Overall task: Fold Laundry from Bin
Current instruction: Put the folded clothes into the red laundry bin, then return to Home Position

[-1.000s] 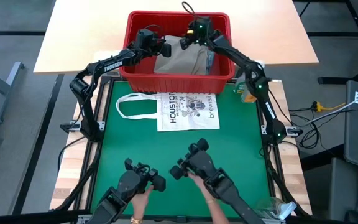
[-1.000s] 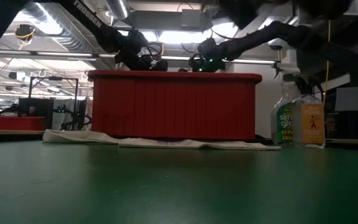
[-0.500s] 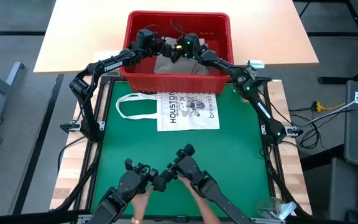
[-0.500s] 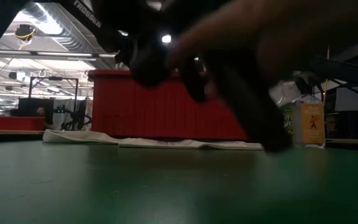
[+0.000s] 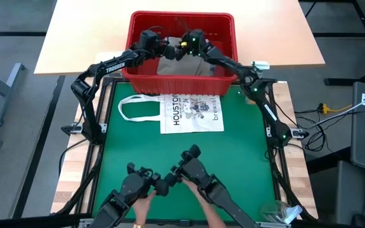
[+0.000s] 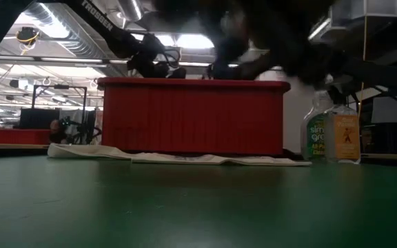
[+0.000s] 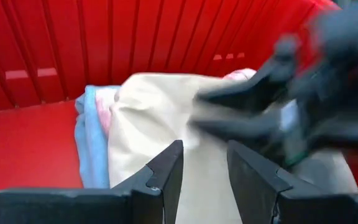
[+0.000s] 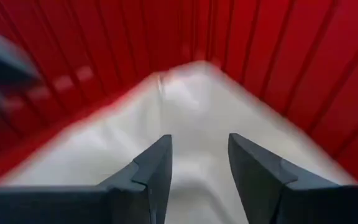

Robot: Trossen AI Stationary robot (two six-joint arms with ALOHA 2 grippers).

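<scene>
The red bin (image 5: 228, 44) stands at the table's far edge, on the far end of a white tote bag. Inside it lies the laundry (image 5: 185, 65): a khaki-cream piece (image 7: 148, 118) on top, with light blue and pale pink pieces (image 7: 92, 127) under its edge. My left gripper (image 7: 204, 158) hangs open inside the bin, just above the cream cloth. My right gripper (image 8: 197, 155) is also open, over pale cloth (image 8: 197, 106) between the red walls. In the high view the two grippers (image 5: 168, 49) (image 5: 184, 47) face each other closely over the pile. I cannot tell whether either touches the cloth.
A white tote bag printed HOUSTON (image 5: 192, 113) lies flat on the green mat in front of the bin. Two spray bottles (image 6: 333, 131) stand at the table's right side. At the near edge a person's hands (image 5: 146, 206) hold two other arms (image 5: 195, 168).
My right gripper has moved from over the middle of the bin's far part toward the left and down into the bin, and now sits close to my left gripper over the pile. The person's hand on the near right arm has shifted left.
</scene>
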